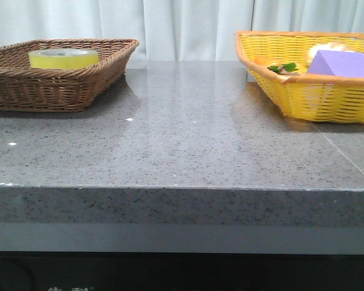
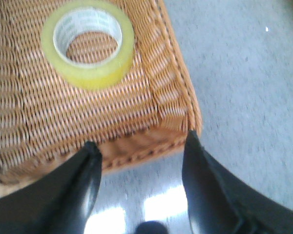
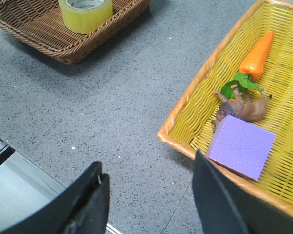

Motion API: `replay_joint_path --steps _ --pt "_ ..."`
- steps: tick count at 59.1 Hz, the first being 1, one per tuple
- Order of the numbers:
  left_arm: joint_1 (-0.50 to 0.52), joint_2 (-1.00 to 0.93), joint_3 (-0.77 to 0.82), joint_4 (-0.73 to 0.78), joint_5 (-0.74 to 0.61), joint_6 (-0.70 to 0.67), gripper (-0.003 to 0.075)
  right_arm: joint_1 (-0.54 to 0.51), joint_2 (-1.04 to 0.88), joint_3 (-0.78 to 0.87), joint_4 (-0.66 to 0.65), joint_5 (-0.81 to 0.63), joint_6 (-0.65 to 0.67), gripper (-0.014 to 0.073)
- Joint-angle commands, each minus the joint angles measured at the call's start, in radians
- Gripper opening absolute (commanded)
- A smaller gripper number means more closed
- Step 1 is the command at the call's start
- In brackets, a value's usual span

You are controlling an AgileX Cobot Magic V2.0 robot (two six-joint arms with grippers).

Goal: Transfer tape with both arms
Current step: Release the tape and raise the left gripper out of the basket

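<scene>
The yellow tape roll lies flat in the brown wicker basket at the far left of the table. It also shows in the left wrist view and the right wrist view. My left gripper is open and empty, above the basket's near corner, short of the tape. My right gripper is open and empty, above the grey table beside the yellow basket. Neither arm shows in the front view.
The yellow basket at the far right holds a purple block, a toy carrot with green leaves and a small brown toy. The grey stone tabletop lies between the baskets, with its front edge near the camera.
</scene>
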Motion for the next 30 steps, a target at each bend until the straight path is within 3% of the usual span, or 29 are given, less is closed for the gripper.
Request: replay_joint_path --steps 1,14,30 --pt "-0.008 -0.112 0.069 -0.014 -0.052 -0.012 0.0377 -0.006 -0.005 -0.025 0.016 -0.063 0.003 0.0414" --pt "-0.008 -0.342 0.37 -0.01 -0.232 -0.008 0.0377 -0.043 -0.005 -0.025 -0.043 -0.034 0.128 0.0414" --pt "-0.008 -0.561 0.615 -0.01 -0.379 -0.004 0.0377 -0.097 -0.024 -0.025 -0.112 0.052 0.174 0.0414"
